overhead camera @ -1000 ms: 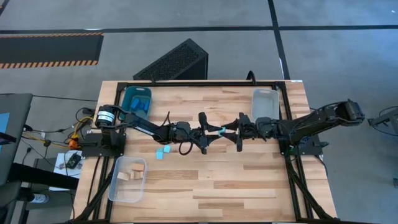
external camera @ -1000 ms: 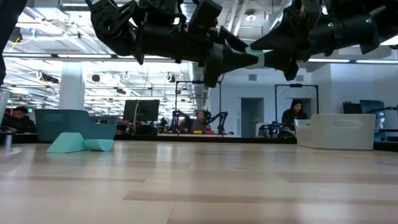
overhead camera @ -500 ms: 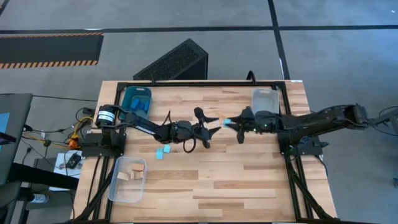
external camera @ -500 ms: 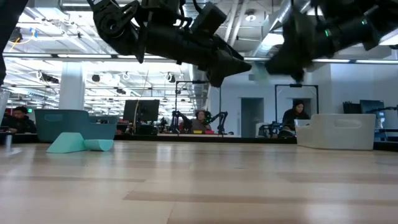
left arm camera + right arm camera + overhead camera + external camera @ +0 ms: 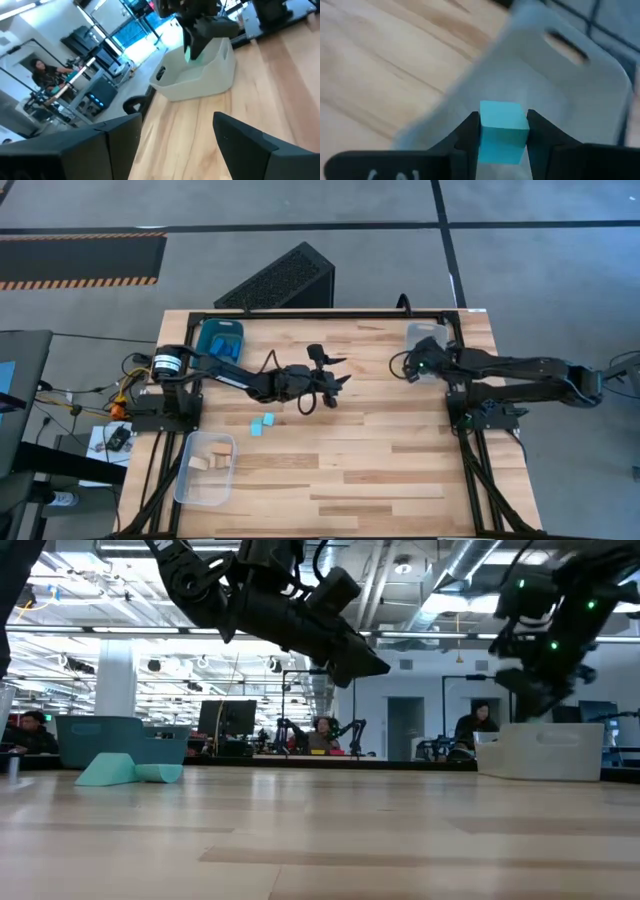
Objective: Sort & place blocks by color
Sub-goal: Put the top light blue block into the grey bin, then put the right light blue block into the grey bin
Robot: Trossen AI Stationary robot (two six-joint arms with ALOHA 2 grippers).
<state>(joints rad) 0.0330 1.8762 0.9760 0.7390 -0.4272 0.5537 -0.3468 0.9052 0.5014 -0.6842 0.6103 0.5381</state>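
A light turquoise block (image 5: 502, 131) hangs over the white tray (image 5: 428, 340) at the table's far right, with my right gripper (image 5: 414, 368) shut on it. The left wrist view shows the same block (image 5: 192, 50) above that tray (image 5: 200, 80). My left gripper (image 5: 335, 372) hovers open and empty over the table's middle, its fingers pointing toward the right. Two more turquoise blocks (image 5: 262, 424) lie flat on the wood near the left arm. My right gripper pinches the turquoise block by two opposite side faces (image 5: 485, 135) between its two fingers. The fingers slant downward toward the tray. The block is lifted clear, its top face showing, above the inside of the white tray (image 5: 570, 85).
A blue tray (image 5: 220, 340) with dark blue blocks stands at the far left. At the near left is a clear tray (image 5: 205, 470) with pale wood blocks. A black frame runs along the table's edges. People and desks show in the room beyond.
The two grippers met over the table's middle with the turquoise block between them. My left gripper opened and let go of it. My right gripper carried the block toward the table's right and far edges, tipping downward, and now holds it over the white tray.
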